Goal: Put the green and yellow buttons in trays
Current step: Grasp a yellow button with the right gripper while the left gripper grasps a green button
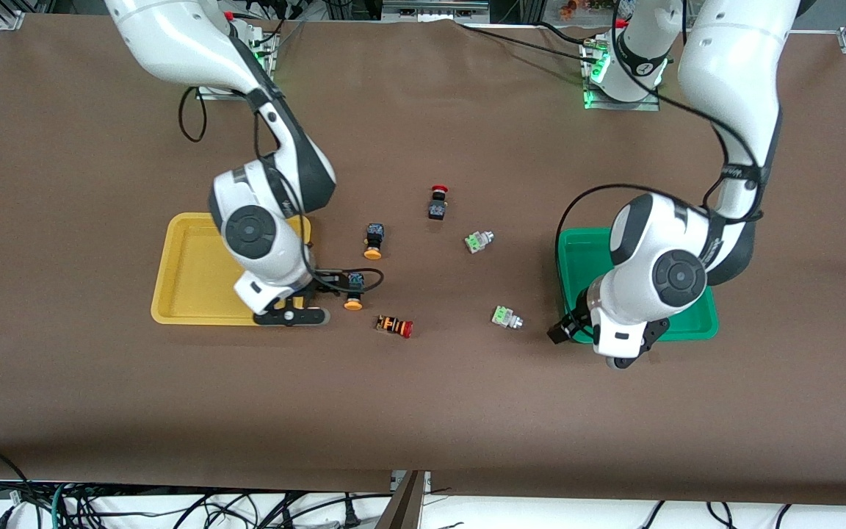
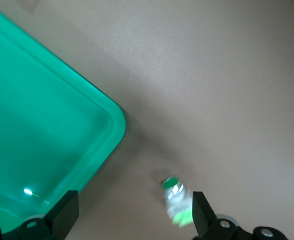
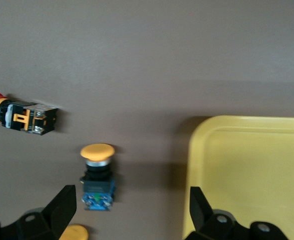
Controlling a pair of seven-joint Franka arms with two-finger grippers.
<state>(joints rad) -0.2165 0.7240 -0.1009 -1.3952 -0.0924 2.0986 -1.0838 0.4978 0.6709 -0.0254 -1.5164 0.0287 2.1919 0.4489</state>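
Brown table cloth (image 1: 423, 411) holds small buttons. Right gripper (image 3: 131, 212) hangs open over a black yellow-capped button (image 3: 97, 176) beside the yellow plastic tray (image 3: 252, 165). Left gripper (image 2: 131, 212) hangs open by the green plastic tray (image 2: 46, 135) and a grey green-faced button (image 2: 177, 200).

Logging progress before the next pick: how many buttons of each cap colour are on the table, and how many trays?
Green buttons: 2
Yellow buttons: 2
Red-capped buttons: 2
Trays: 2, yellow tray, green tray
Total: 8
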